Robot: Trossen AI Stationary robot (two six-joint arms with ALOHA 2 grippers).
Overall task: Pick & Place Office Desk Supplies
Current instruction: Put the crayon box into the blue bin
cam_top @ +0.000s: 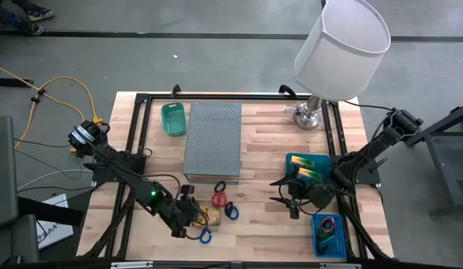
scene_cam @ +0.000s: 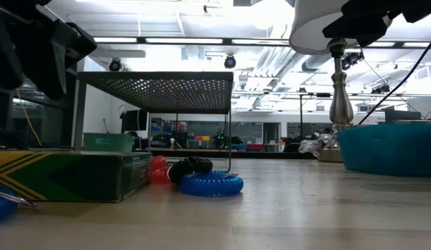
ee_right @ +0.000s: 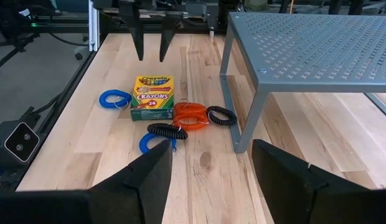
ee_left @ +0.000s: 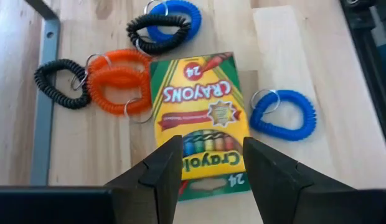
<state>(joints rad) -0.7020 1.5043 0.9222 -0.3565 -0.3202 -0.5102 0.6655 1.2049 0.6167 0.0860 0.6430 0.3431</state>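
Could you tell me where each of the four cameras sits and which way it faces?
High: overhead, facing straight down at the table; both arms show.
Low: at tabletop height, facing level across to the room; dark arm parts at top.
Left wrist: on the left arm, looking down at the crayon box; left hand open.
Right wrist: on the right arm, looking across at the shelf; right hand open.
Shared: both wrist views show the crayon box.

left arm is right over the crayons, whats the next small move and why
Probably lower the left tool straight down and close on the crayon box. Its fingers stand open, well above the box, and the box lies flat on the table. The blue coil and orange coils lie beside the box, apart from the fingers. The right tool waits open farther off.
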